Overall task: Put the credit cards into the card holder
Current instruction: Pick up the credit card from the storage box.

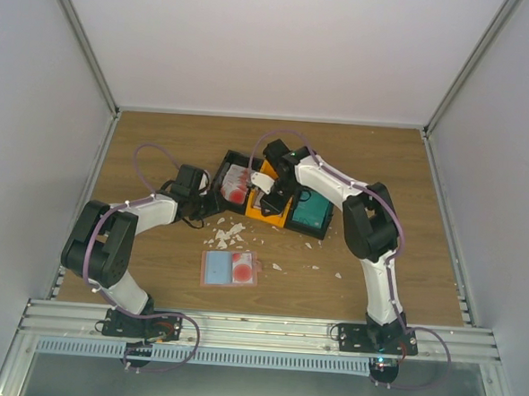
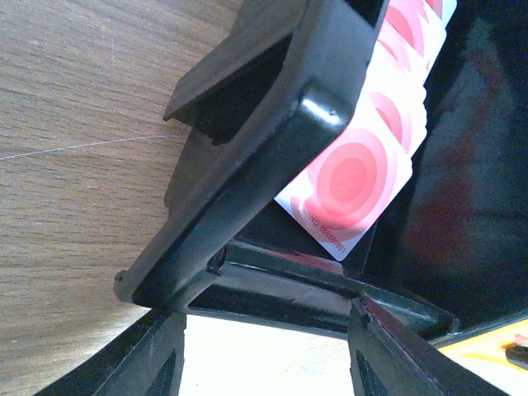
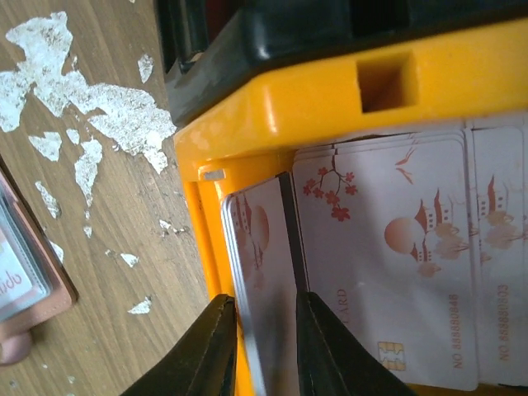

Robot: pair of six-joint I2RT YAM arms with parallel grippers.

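The card holder, salmon pink and lying open, rests on the wood in front of the tray; its corner shows in the right wrist view. The credit cards fill the tray: red-circle ones in the black end, blossom-print ones in the orange middle, teal ones at the right. My right gripper reaches into the orange compartment and is closing on a few tilted cards. My left gripper is open, its fingertips against the tray's black end wall.
White scraps litter the wood between the tray and the card holder, seen also as white scraps beside the tray's orange wall. Grey enclosure walls stand on three sides; a metal rail runs along the near edge.
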